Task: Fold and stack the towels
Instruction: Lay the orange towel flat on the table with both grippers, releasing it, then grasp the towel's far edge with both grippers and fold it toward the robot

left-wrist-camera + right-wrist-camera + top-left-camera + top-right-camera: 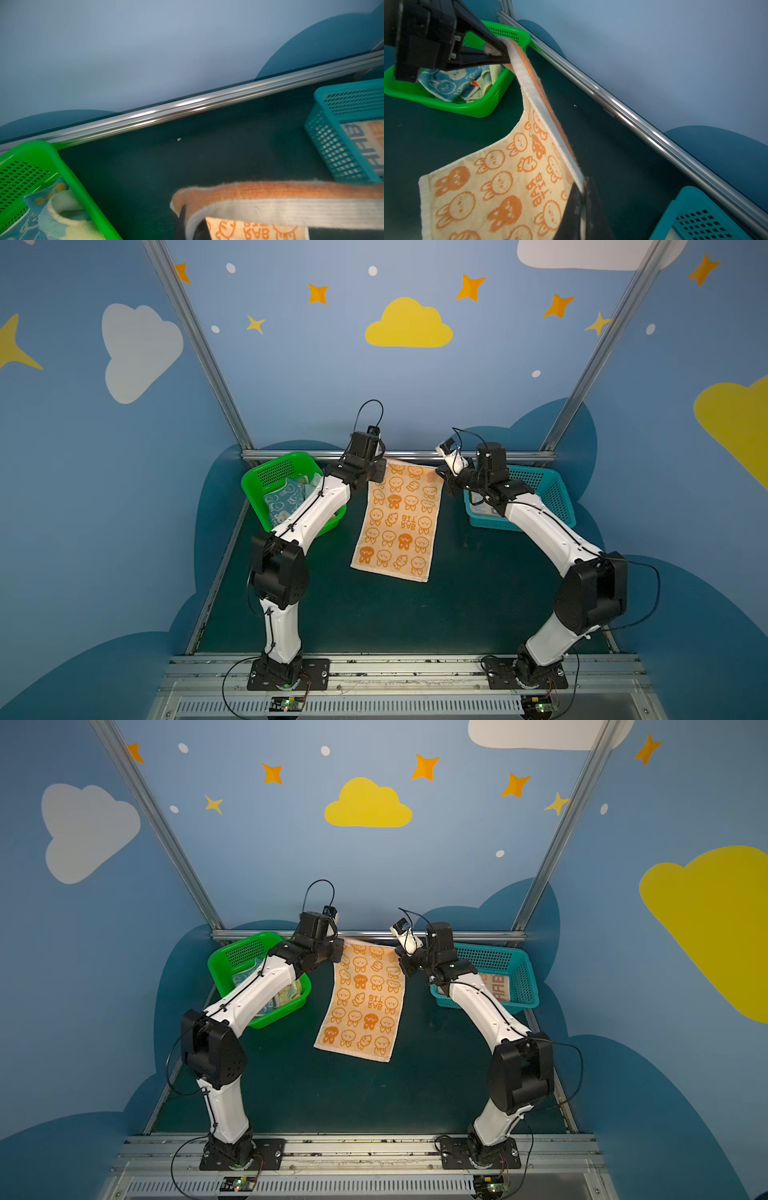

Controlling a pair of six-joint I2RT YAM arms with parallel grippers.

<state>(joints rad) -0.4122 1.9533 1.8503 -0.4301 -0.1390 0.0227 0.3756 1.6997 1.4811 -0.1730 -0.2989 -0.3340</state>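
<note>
An orange towel (399, 522) (365, 1002) printed with rabbits and "RABBIT" hangs stretched between both grippers by its far edge, and its near end lies on the dark table. My left gripper (383, 466) (185, 209) is shut on the far-left corner. My right gripper (441, 475) (583, 187) is shut on the far-right corner. The right wrist view shows the taut white hem running from the left gripper (504, 56) toward me. A blue towel (444, 83) and a pale yellow towel (490, 79) lie crumpled in the green basket. A folded orange towel (365, 141) lies in the teal basket.
The green basket (270, 464) (483, 108) stands at the back left under my left arm. The teal basket (552, 489) (324, 133) stands at the back right under my right arm. An aluminium rail (399, 455) runs along the table's far edge just behind the grippers.
</note>
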